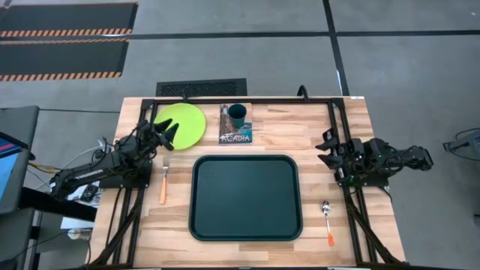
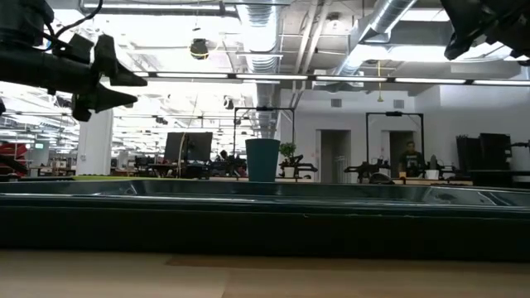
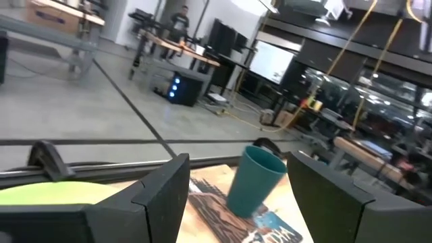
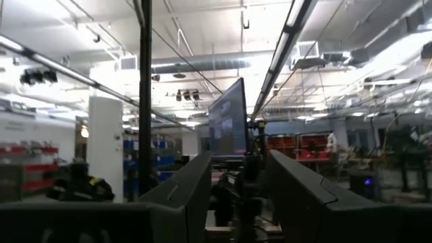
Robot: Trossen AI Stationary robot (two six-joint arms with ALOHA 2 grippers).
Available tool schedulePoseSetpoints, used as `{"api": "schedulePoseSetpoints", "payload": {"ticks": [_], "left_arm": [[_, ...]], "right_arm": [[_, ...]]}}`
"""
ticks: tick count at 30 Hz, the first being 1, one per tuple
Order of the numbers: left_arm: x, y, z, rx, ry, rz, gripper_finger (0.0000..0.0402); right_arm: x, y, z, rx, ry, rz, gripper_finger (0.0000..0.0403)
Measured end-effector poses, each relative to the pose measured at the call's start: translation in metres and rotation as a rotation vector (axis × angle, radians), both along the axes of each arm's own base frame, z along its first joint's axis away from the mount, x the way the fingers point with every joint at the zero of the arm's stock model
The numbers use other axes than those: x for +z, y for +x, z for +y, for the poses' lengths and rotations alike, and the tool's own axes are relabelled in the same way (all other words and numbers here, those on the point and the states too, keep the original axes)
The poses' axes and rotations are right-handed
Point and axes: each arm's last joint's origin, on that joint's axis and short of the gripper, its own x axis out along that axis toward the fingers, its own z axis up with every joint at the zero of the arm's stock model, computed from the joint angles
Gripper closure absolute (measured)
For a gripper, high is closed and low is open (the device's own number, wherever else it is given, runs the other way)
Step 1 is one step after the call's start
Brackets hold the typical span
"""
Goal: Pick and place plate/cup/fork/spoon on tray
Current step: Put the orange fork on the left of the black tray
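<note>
Centrally on the pale wooden table (image 1: 285,127): large dark green rectangular tray (image 1: 246,197), rimmed, holding nothing. Behind it, small dark teal cup (image 1: 237,115) upright on a small picture book (image 1: 235,133). Flat round lime-green plate (image 1: 181,124) just left of the book, its left edge partly hidden under the left tool (image 1: 166,135), hovering with fingers spread. Orange-handled fork (image 1: 163,182) left of tray. Red-orange-handled spoon (image 1: 327,223) right of tray. Right tool (image 1: 327,148) raised at the right edge, fingers apart.
</note>
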Motion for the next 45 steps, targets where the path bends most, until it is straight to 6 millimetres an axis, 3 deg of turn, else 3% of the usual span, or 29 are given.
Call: {"api": "schedulePoseSetpoints", "payload": {"ticks": [6, 12, 15, 24, 31, 35, 40, 45], "left_arm": [[0.0, 0.0, 0.0, 0.015, 0.013, 0.01, 0.0164], [0.012, -0.002, 0.0, 0.029, 0.001, -0.175, 0.0158], [0.013, -0.002, 0.0, 0.032, 0.018, -0.17, 0.0156], [0.017, -0.001, -0.002, -0.05, 0.055, -0.189, 0.0155], [0.032, -0.002, -0.002, -0.07, -0.035, -0.298, 0.0158], [0.055, 0.005, -0.004, -0.174, -0.141, -0.146, 0.0158], [0.084, 0.021, -0.002, -0.181, -0.37, 0.214, 0.0158], [0.084, 0.036, -0.001, -0.119, -0.693, 0.547, 0.0158]], "right_arm": [[0.0, 0.0, 0.0, 0.004, 0.022, 0.0, 0.0234], [-0.001, 0.001, -0.006, -0.117, 0.176, 0.04, 0.0234], [-0.004, 0.003, -0.006, -0.113, 0.196, 0.078, 0.0234], [-0.006, 0.003, -0.007, -0.162, 0.217, 0.094, 0.0234], [-0.006, 0.003, -0.008, -0.224, 0.193, 0.104, 0.0234], [-0.006, 0.003, -0.009, -0.258, 0.2, 0.105, 0.0234], [-0.006, 0.003, -0.009, -0.258, 0.2, 0.107, 0.0234], [-0.006, 0.003, -0.009, -0.241, 0.233, 0.103, 0.0234]]}}
